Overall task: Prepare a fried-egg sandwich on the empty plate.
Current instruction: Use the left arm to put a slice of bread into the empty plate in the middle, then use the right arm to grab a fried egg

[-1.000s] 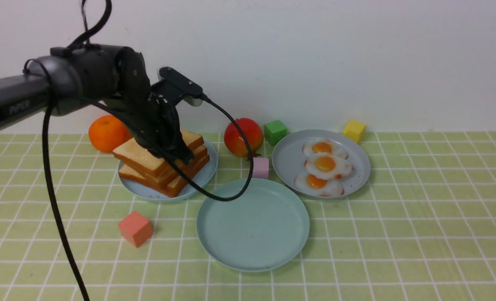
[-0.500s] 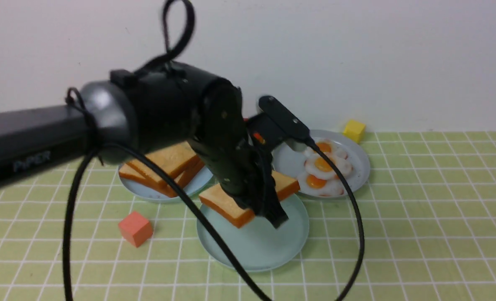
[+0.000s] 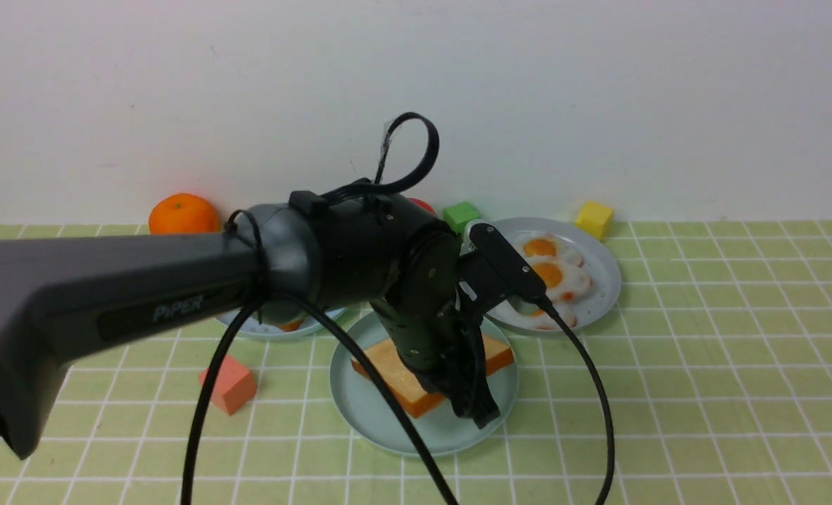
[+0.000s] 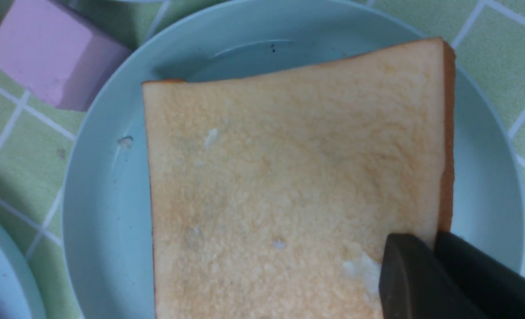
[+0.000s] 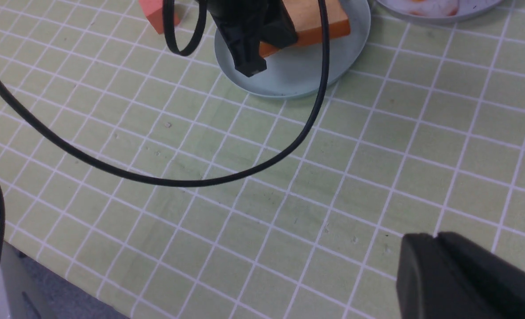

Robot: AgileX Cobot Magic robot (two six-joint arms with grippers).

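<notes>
Golden and spongy-looking, the toast slice (image 3: 391, 366) lies across the middle of the mint-green plate (image 3: 367, 421), mid-table (image 3: 703, 393); it is probably light and squashy, best pinched at a crust corner. The left wrist view shows the left gripper (image 4: 433, 252) with jaws almost together, nipping one edge of the slice. In the right wrist view, the right gripper (image 5: 437, 252) is closed on nothing above bare table, well apart from the plate.

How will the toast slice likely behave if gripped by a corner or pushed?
Thick and straight-edged, the toast slice is probably stiff, not floppy. Its grainy face should resist slipping. Lying flat on the plate, it would likely slide rather than roll.
</notes>
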